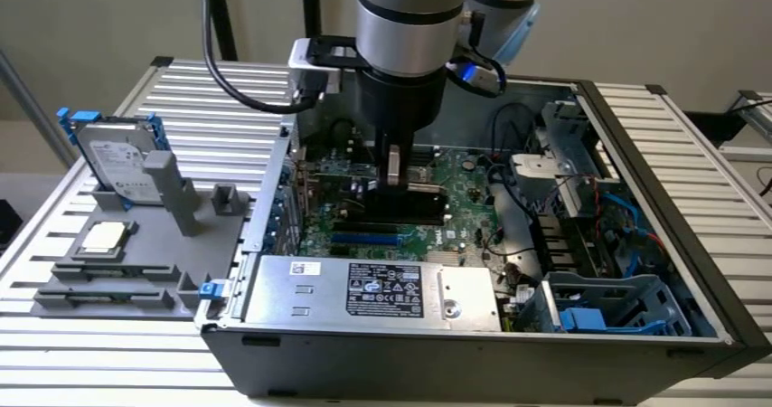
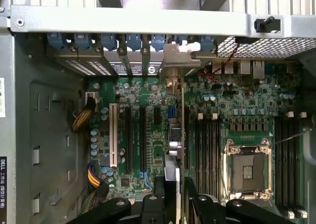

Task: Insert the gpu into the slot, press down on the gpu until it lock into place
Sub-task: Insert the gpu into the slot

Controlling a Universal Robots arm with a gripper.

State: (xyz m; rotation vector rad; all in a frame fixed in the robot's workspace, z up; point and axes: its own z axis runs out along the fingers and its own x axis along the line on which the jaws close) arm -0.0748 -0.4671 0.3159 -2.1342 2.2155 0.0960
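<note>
Gpu (image 1: 404, 210) upright; "DELL" label (image 2: 3, 168) apart.

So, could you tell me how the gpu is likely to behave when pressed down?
The gpu is a thin card standing on edge, so it could tip sideways unless pushed squarely. It looks like a rigid board, so it probably flexes little. Its metal bracket at the case wall may steady one end.
</note>
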